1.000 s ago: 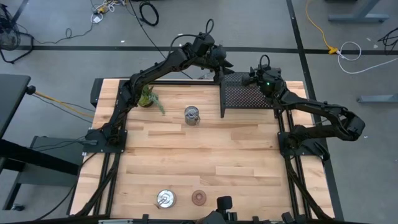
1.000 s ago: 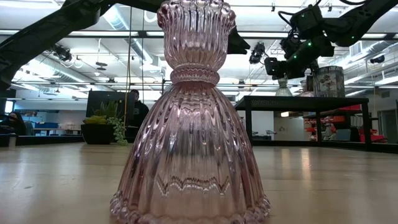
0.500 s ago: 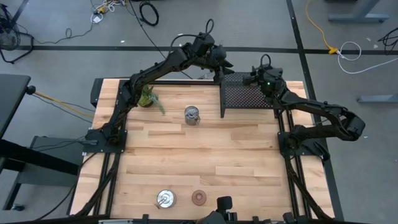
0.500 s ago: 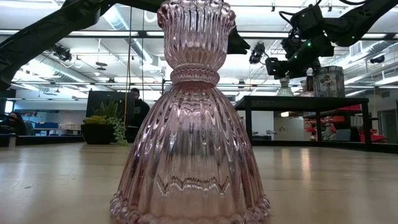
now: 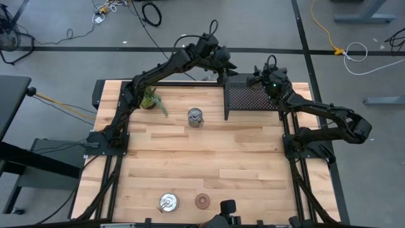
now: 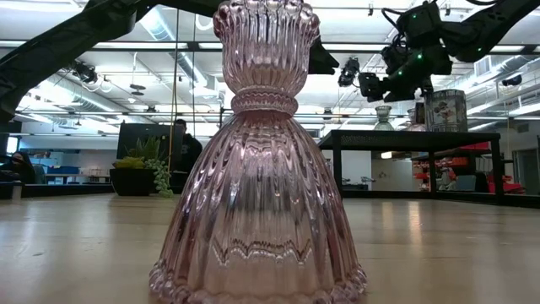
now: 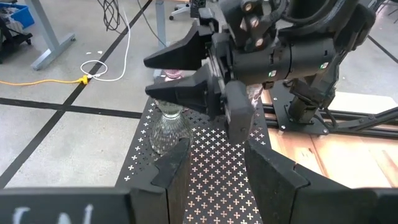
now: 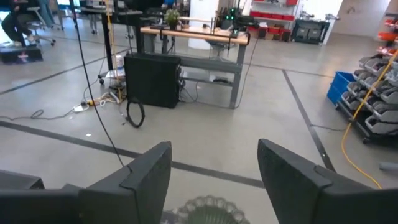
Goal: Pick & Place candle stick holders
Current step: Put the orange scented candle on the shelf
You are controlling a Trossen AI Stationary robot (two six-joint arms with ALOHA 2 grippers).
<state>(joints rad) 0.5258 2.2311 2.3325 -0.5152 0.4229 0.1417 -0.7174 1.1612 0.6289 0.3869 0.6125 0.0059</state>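
A clear glass holder (image 7: 166,129) stands by its base on the black perforated stand (image 5: 250,101) at the table's far right. My right gripper (image 7: 173,76) is open just above the holder and apart from it; the holder's rim shows between its fingers in the right wrist view (image 8: 205,210). My left gripper (image 7: 214,155) is open and empty, level with the stand's left side (image 5: 223,63). A silver holder (image 5: 195,117) stands mid-table. A silver holder (image 5: 168,202) and a pinkish-brown one (image 5: 202,201) stand at the near edge. The pink glass one fills the low view (image 6: 257,160).
A small potted green plant (image 5: 150,99) stands at the far left. In the low view another patterned silver holder (image 6: 447,108) stands on the black stand (image 6: 413,135). The table between the mid-table holder and the near-edge ones is bare wood (image 5: 240,158). A person (image 6: 181,152) is in the room beyond.
My right gripper has risen a little above the clear glass holder, which stays standing on the black stand.
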